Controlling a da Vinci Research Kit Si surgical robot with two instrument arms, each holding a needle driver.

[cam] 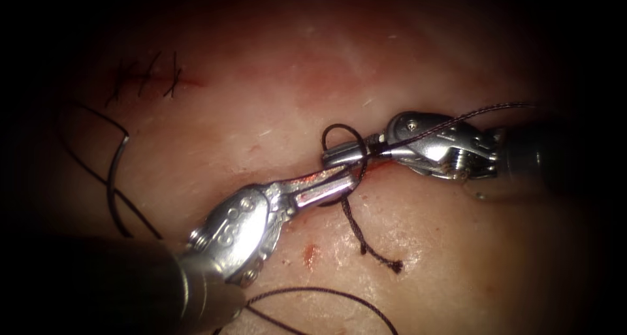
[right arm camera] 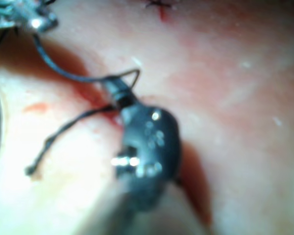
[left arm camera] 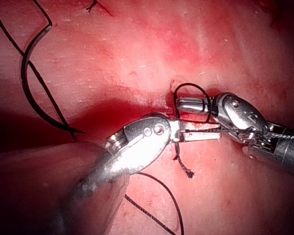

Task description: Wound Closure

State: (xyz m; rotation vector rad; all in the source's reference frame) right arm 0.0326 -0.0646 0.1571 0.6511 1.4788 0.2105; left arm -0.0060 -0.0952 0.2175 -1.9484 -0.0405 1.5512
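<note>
Right claw point(cam: 326, 181) point(cam: 343, 153) closed, left claw open, tips adjacent

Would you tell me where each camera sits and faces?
Endoscope: above and in front, facing tissue; left tool and right tool meet at the cut, thread looped round the right's shut fingers.
Left wrist: along its shaft, at left tool beside the short thread end.
Right wrist: along its shaft, at right tool.
Shared: endoscope and left wrist show the needle free on tissue, left of the cut.

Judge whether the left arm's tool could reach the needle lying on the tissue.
Probably yes. The needle lies loose on the tissue, left of the cut, held by neither tool; only thread crosses it. The left tool sits at the thread loop by the right tool.
</note>
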